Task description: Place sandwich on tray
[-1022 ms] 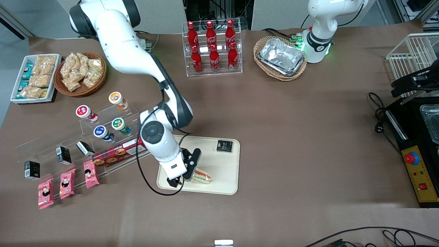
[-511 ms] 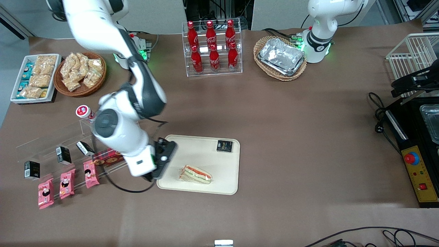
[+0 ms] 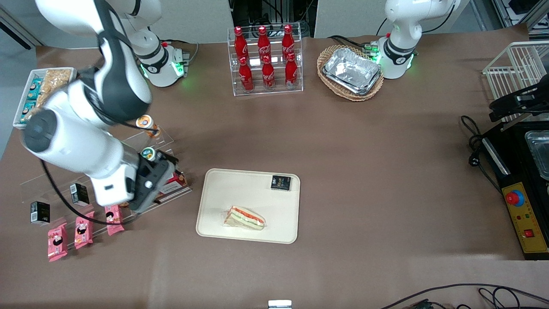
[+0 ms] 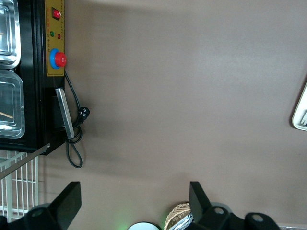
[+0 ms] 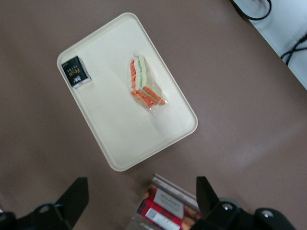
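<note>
The sandwich [image 3: 244, 218] is lying flat on the tray [image 3: 227, 189], touching nothing else, so the task is looking finished. The gripper [image 3: 148, 189], jaws wide and holding nothing, is hanging apart above the snack rack [image 3: 167, 189] on the bench [image 3: 386, 171].

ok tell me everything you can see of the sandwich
The sandwich is a triangular wedge in clear wrap, pale bread with red and green filling stripes. It lies flat on the cream tray, in the half nearer the front camera, apart from the small black packet at the tray's corner. Nothing grips it: the claw hangs open over the acrylic snack rack, toward the working arm's end.
</note>
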